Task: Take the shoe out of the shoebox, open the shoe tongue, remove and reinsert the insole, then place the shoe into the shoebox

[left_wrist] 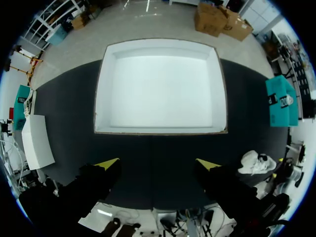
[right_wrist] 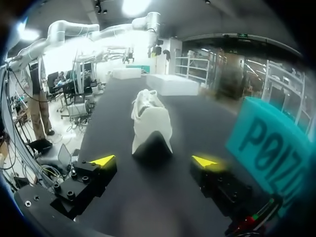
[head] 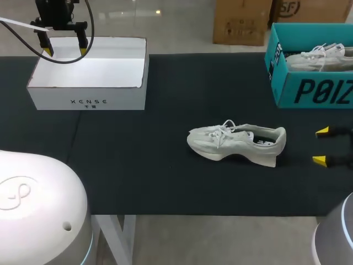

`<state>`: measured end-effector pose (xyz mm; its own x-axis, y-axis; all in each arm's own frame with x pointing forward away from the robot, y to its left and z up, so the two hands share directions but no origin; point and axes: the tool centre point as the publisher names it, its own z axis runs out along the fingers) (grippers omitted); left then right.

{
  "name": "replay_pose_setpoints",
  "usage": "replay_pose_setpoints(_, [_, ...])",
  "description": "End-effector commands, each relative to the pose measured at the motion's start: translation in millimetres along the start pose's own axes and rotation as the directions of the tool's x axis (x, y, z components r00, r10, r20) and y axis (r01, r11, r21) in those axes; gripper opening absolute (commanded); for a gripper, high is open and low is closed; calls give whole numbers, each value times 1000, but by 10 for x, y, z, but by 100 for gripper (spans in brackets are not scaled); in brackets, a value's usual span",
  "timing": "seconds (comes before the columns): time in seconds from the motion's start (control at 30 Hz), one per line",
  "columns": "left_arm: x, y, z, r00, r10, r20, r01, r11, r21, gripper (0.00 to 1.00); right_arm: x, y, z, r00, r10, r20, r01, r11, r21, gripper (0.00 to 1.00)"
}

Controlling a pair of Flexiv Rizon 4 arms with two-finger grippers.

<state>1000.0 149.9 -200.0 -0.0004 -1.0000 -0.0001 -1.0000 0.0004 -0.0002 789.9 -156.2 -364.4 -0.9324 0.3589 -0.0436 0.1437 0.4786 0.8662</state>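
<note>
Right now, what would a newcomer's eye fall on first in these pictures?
The pale shoe lies on its sole on the dark table, right of the middle, heel toward the open right gripper. The white box stands empty at the far left, under the open left gripper. A teal box at the far right holds a second shoe.

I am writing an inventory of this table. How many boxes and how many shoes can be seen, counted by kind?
Boxes: 2, the white box and the teal box.
Shoes: 2, the loose shoe and the shoe in the teal box.
Total: 4.
</note>
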Motion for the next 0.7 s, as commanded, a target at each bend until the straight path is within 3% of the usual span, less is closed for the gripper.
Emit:
replay_pose_setpoints(0.03, [-1, 0, 0, 1000, 0, 0, 0, 1000, 0, 100, -45, -52, 51, 1000, 13, 12, -13, 1000, 6, 100])
replay_pose_setpoints(0.33, [-1, 0, 0, 1000, 0, 0, 0, 1000, 0, 100, -25, -98, 247, 1000, 8, -16, -9, 1000, -19, 100])
replay_pose_setpoints(0.7, [-1, 0, 0, 1000, 0, 0, 0, 1000, 0, 100, 204, 22, 506, 998, -12, -65, 7, 997, -76, 100])
